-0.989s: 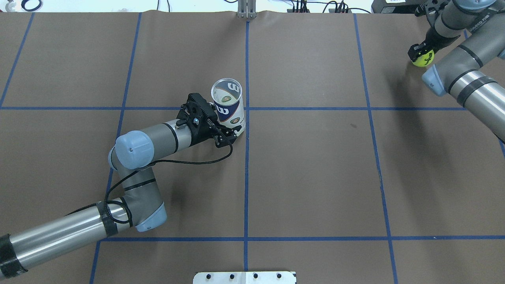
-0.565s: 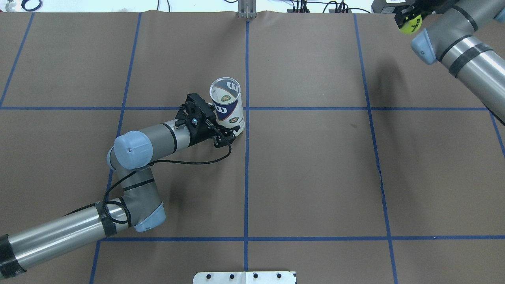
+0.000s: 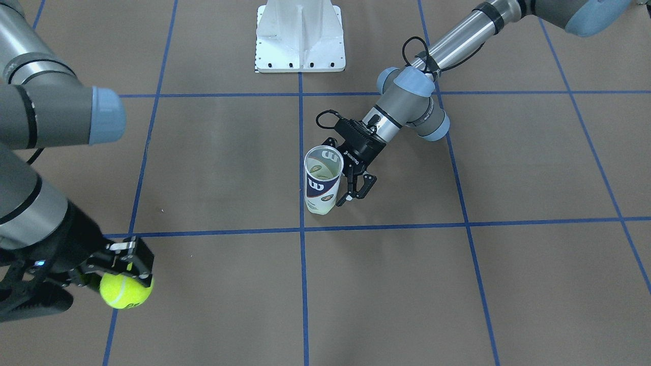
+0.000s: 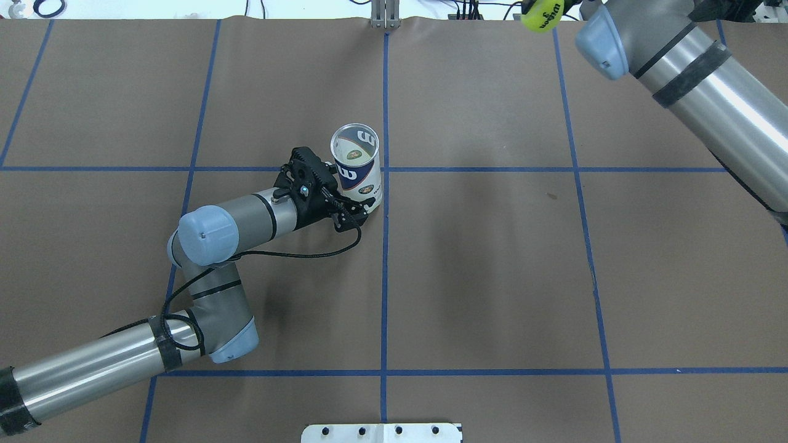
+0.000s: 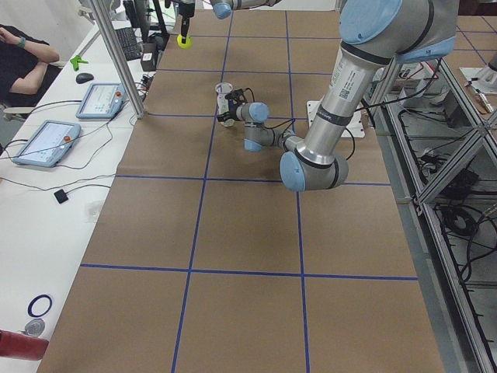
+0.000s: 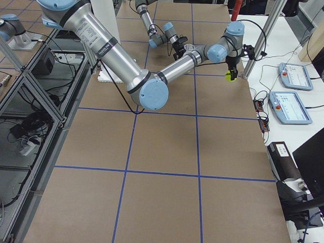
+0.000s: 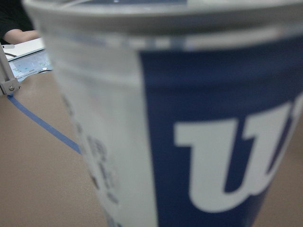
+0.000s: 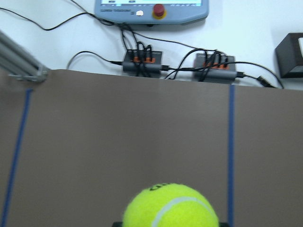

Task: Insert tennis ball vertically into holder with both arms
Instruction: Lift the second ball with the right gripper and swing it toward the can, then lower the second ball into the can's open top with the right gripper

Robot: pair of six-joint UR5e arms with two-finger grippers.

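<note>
Now – L jaws open low beside upright holder (image 4: 357, 175); R jaws clamp tennis ball (image 3: 126, 291) – well apart.

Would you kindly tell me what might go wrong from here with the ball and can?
The ball looks about as wide as the can, so a slightly off-centre drop could catch the rim. The left gripper is open and isn't holding the can, so a push on top might tilt it.

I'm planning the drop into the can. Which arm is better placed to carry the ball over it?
Right. The right gripper grips the tennis ball above the table; the left gripper is wide open beside the upright, open tennis-ball can.
</note>
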